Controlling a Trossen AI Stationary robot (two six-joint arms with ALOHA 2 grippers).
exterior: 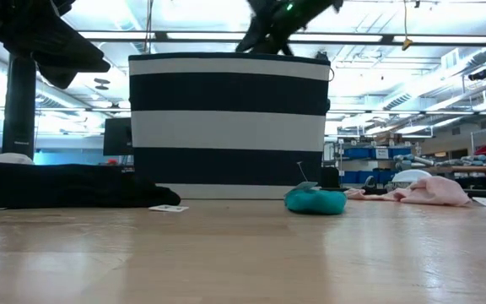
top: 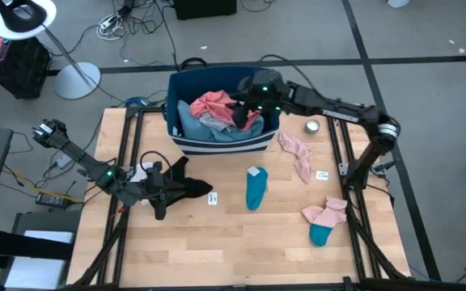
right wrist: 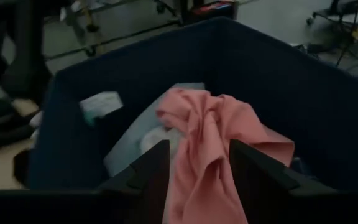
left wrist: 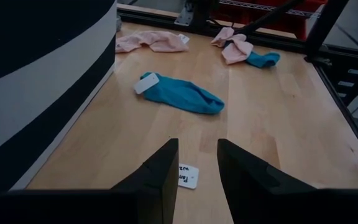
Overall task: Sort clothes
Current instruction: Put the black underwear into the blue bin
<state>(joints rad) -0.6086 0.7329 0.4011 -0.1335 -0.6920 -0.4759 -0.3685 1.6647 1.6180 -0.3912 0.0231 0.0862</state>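
My right gripper (right wrist: 194, 171) hangs over the navy bin (top: 217, 144) at twelve o'clock, fingers spread above the coral-pink garment (right wrist: 222, 137) lying inside. My left gripper (top: 162, 196) hangs at eight o'clock over the black garment (top: 186, 187), fingers parted; the grip is hidden.

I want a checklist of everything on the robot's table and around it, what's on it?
Surface: wooden table, mostly bare at the near side.
Job's things: coral-pink garment in the striped bin; black garment by the left gripper; teal sock; pink sock; pink-and-teal sock pair.
Clutter: small metal tin; paper tags.
Grippers: left gripper open, low over the table; right gripper open, above the bin's clothes.
Cables: loose cables on the floor.
Surroundings: white lamp; dark crate.
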